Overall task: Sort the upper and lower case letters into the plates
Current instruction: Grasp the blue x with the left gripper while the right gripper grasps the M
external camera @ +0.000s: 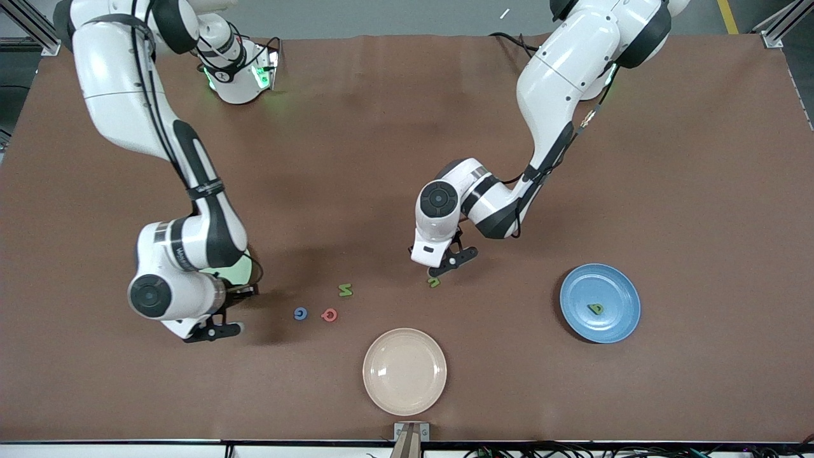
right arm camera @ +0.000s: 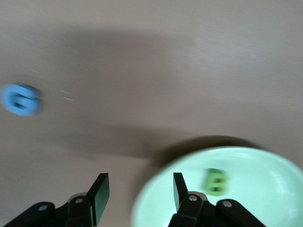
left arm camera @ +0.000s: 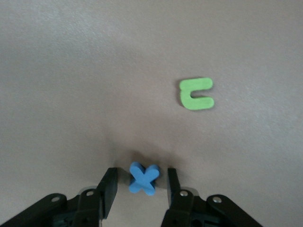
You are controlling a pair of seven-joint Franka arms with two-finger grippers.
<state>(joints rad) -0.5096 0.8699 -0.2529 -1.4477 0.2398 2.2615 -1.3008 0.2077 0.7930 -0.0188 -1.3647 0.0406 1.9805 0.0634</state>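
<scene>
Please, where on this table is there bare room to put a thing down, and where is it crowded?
Bare cloth lies between the beige plate and the blue plate, and across the table's middle toward the arm bases. Crowded: the small letters, green N, blue G and red letter, between the right gripper and left gripper.

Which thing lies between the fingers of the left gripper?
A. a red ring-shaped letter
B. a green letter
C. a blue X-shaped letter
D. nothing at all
C. In the left wrist view, the blue X-shaped letter sits on the table between the two fingers of the left gripper, while the green letter lies apart from them on the bare table.
</scene>
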